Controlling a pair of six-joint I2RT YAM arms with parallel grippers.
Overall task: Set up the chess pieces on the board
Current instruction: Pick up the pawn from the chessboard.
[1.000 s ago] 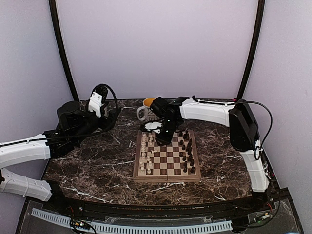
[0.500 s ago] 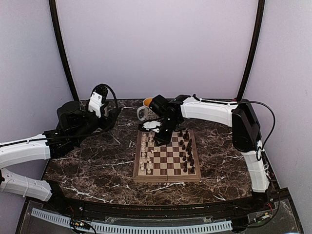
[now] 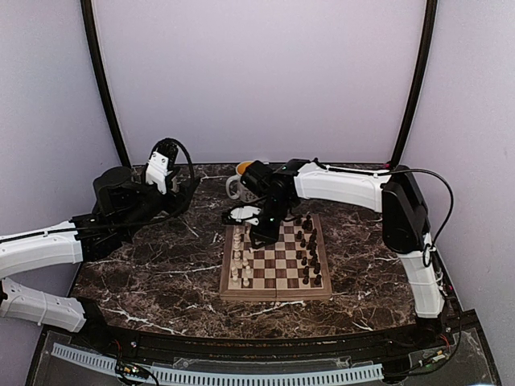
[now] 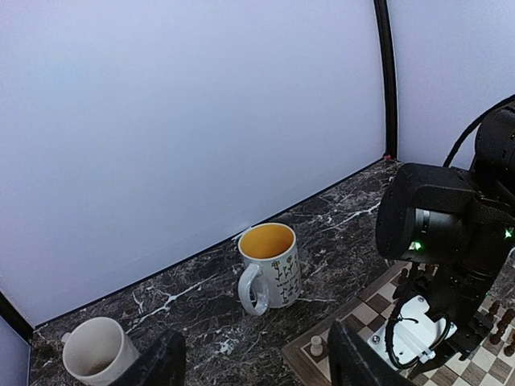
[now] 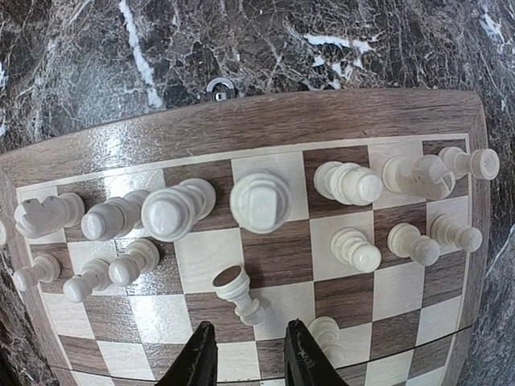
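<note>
From above, the board (image 3: 273,294) lies mid-worktop (image 3: 161,273). White pieces (image 3: 239,261) line its left side and dark pieces (image 3: 308,249) its right. The right arm (image 3: 338,183) reaches over its far left corner.

The left wrist camera shows the left jaws wide open and holding nothing. They face a mug (image 4: 269,265) that is yellow inside.

The right wrist camera shows the right jaws partly open. They are just by a white pawn (image 5: 239,291) lying on its side.

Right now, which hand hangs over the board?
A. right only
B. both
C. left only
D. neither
A: the right hand hangs over the white pieces at the far left corner of the board, while the left hand is off to the side above the marble table.
</note>
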